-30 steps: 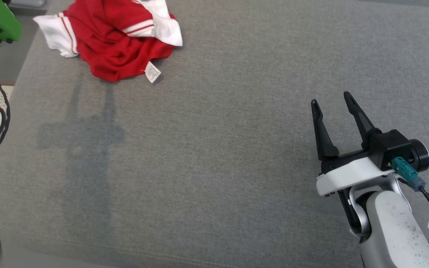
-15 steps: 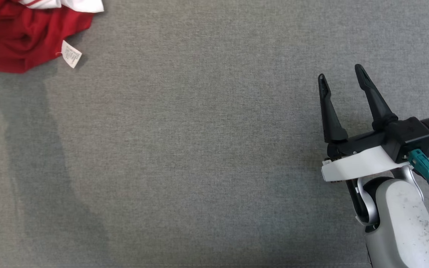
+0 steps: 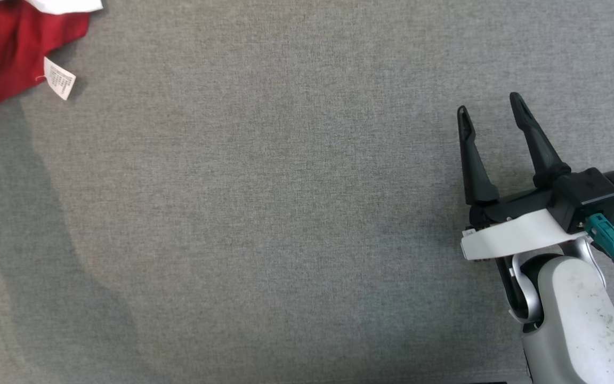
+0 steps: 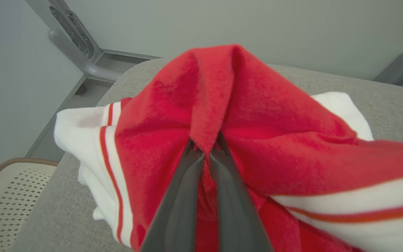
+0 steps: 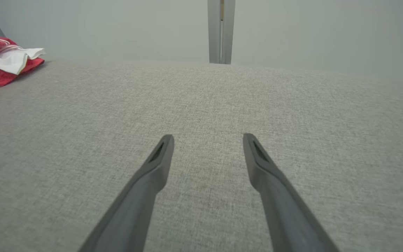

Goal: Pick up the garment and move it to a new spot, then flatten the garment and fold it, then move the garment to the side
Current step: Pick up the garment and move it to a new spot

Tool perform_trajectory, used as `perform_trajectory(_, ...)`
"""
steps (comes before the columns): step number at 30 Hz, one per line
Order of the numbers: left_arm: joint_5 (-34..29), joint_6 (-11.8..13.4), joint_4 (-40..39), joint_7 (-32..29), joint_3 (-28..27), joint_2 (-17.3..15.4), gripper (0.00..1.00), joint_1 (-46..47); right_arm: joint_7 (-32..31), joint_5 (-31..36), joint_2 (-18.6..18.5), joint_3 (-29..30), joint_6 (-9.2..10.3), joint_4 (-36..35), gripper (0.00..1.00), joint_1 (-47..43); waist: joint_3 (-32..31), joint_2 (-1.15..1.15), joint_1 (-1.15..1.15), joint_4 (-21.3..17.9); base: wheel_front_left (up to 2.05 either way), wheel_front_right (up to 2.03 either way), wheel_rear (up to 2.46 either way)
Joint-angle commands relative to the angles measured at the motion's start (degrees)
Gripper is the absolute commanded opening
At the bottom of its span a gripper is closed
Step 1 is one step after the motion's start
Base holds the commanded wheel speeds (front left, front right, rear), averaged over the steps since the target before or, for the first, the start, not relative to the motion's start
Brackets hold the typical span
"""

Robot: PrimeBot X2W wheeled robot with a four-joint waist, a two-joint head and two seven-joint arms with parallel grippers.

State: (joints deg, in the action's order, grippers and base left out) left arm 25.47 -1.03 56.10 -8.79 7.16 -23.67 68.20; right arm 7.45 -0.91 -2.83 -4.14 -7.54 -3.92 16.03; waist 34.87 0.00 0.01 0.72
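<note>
The garment (image 3: 3, 64) is red with white, red-striped trim and a white care label (image 3: 59, 85); it lies crumpled at the head view's upper left corner. In the left wrist view my left gripper (image 4: 205, 148) is shut on a raised red fold of the garment (image 4: 257, 122), which bunches up around the fingertips. My right gripper (image 3: 491, 104) stands open over bare grey fabric at the right, far from the garment. The right wrist view shows the right gripper (image 5: 208, 138) with nothing between its fingers and the garment (image 5: 2, 66) far off at the upper left.
Everything rests on a wide grey fabric surface (image 3: 264, 213). Past its left edge stands a pale perforated basket (image 4: 9, 196) on the floor. Grey metal frame legs (image 4: 79, 45) and a grey post (image 5: 220, 31) rise behind the surface against a pale wall.
The head camera has swung right, so the garment slid toward the upper left corner. My left gripper has closed on the garment. The right gripper stays open.
</note>
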Motion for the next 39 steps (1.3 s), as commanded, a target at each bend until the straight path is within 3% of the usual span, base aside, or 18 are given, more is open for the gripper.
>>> perform_trajectory(1, -0.3, -0.5, 0.3, 0.7, 0.3, -0.3, 0.0, 0.9, 0.6, -0.6, -0.1, 0.0, 0.11, 0.5, 1.0, 0.3, -2.7, 0.0, -0.01, 0.8, 0.0, 0.0, 0.0)
perform_trajectory(12, -2.6, -4.3, 0.4, 5.3, 5.4, 2.9, 0.0, 1.9, 3.3, -3.8, -0.1, 1.0, 0.11, 7.3, 1.0, -2.6, -17.1, 0.0, -0.01, -0.4, 0.0, 0.0, 0.0)
perform_trajectory(23, -0.8, -6.4, -4.2, 6.3, 15.2, 14.1, 0.0, 0.1, 5.3, -6.4, -0.1, 4.1, 0.11, 12.9, 1.0, -8.6, -30.2, 0.0, -0.01, -5.9, 0.0, 0.0, 0.0)
perform_trajectory(27, 6.2, -6.5, -10.1, 6.8, 18.5, 18.2, 0.0, -0.6, 5.4, -6.6, -0.1, 5.0, 0.11, 13.3, 1.0, -10.4, -31.0, 0.0, -0.01, -8.4, 0.0, 0.0, 0.0)
perform_trajectory(32, 16.4, -6.4, -17.5, 7.9, 19.8, 20.2, 0.0, -2.6, 5.5, -6.9, -0.1, 5.5, 0.1, 13.4, 1.0, -11.0, -29.5, 0.0, -0.01, -10.4, 0.0, 0.0, 0.0)
perform_trajectory(39, 22.0, -5.3, -15.8, 13.0, 21.1, 20.5, 0.0, -12.2, 6.2, -7.8, -0.1, 4.6, 0.1, 13.6, 1.0, -9.3, -25.9, 0.0, -0.01, -11.5, 0.0, 0.0, 0.0)
